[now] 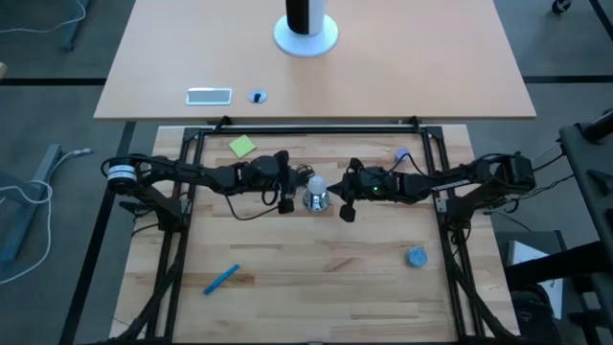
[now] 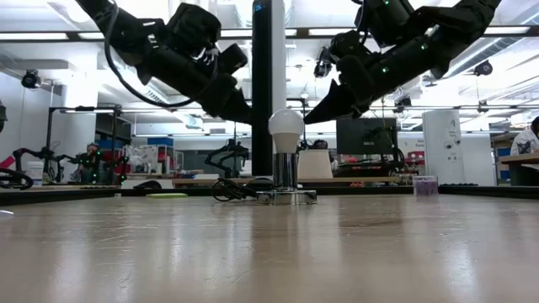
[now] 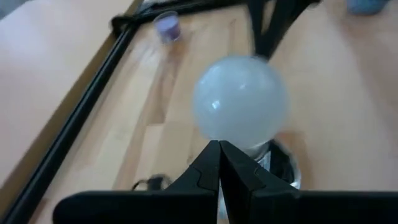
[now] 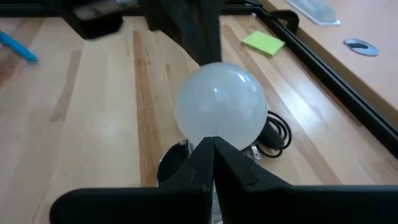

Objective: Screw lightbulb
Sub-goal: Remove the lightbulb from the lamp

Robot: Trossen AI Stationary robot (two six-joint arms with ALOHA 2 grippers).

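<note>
The white lightbulb (image 1: 314, 184) stands upright at the table's middle, its base down in the round shiny metal socket (image 1: 316, 201). In the low view the lightbulb (image 2: 286, 129) rises above the socket (image 2: 286, 196). My left gripper (image 1: 299, 178) hangs shut just left of the bulb's globe, slanting down, with a small gap showing in the low view (image 2: 251, 120). My right gripper (image 1: 338, 189) hangs shut just right of the globe, also slanting down (image 2: 306, 120). Each wrist view has the globe (image 3: 241, 99) (image 4: 219, 102) right behind its shut fingertips. My right gripper has its shut tip right at the globe's right side (image 2: 301, 126), coming slanting down from the table's right. I cannot tell whether it touches the glass. My left gripper touches nothing.
The socket's black cord (image 4: 277, 134) coils on the table beside it. A green sticky note (image 1: 242, 146) and a small purple cup (image 1: 400, 153) lie at the far side. A blue pen (image 1: 220, 279) and a blue-grey round cap (image 1: 416, 257) lie nearer. A black frame (image 1: 306, 127) borders the table.
</note>
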